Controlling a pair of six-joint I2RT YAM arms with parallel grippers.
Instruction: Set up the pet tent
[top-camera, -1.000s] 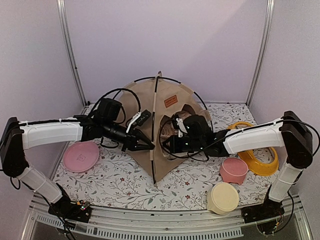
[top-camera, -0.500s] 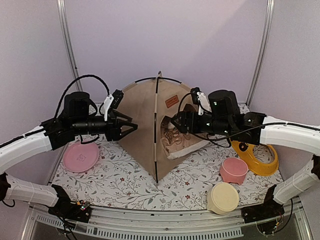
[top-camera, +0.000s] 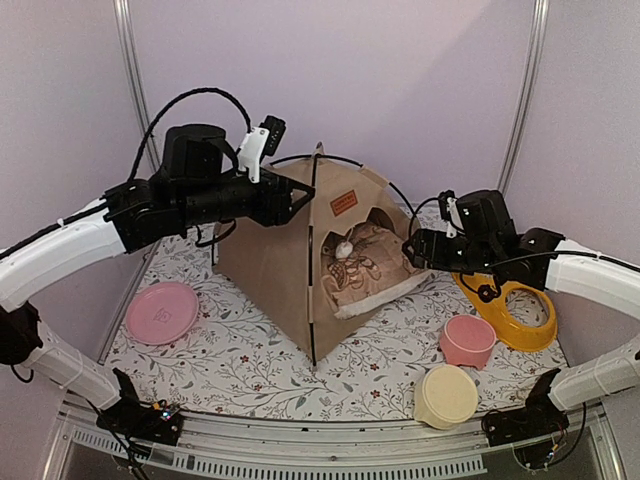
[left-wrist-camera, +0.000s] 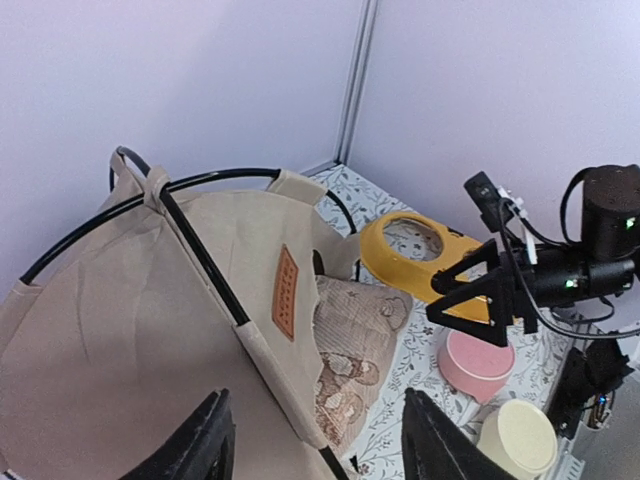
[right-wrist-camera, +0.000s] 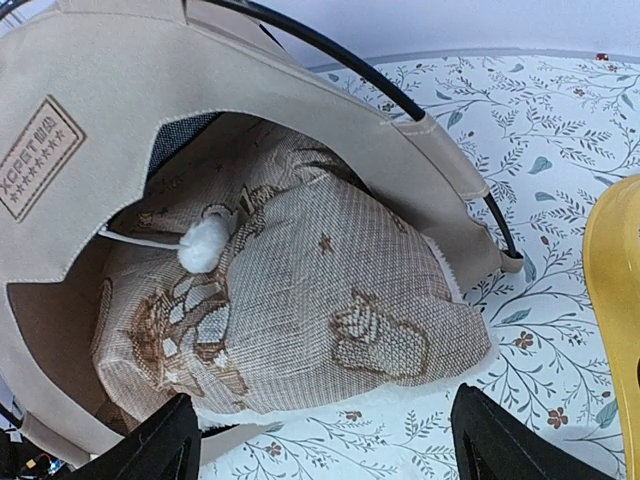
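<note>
The tan pet tent (top-camera: 270, 255) stands upright on its black poles, brown label (top-camera: 343, 202) up front. In its cat-head doorway hangs the white pom-pom (top-camera: 343, 248), and a bear-print cushion (top-camera: 378, 262) pokes out. My left gripper (top-camera: 299, 200) hovers open beside the tent's upper left, holding nothing. In the left wrist view its fingertips (left-wrist-camera: 320, 445) frame the tent's front pole (left-wrist-camera: 205, 265). My right gripper (top-camera: 411, 250) is open just right of the doorway, apart from the cushion. In the right wrist view its empty jaws (right-wrist-camera: 325, 445) sit over the cushion (right-wrist-camera: 330, 300) and pom-pom (right-wrist-camera: 205, 242).
A pink plate (top-camera: 162, 312) lies left of the tent. Right of it are a yellow ring-shaped feeder (top-camera: 515, 310), a pink bowl (top-camera: 467, 340) and a cream bowl (top-camera: 446, 395). All rest on a floral mat (top-camera: 240, 370), with metal frame posts (top-camera: 140, 110) behind.
Both grippers opened and pulled up and away from the tent, the left upward, the right to the right. The tent now stands free with cushion and pom-pom showing.
</note>
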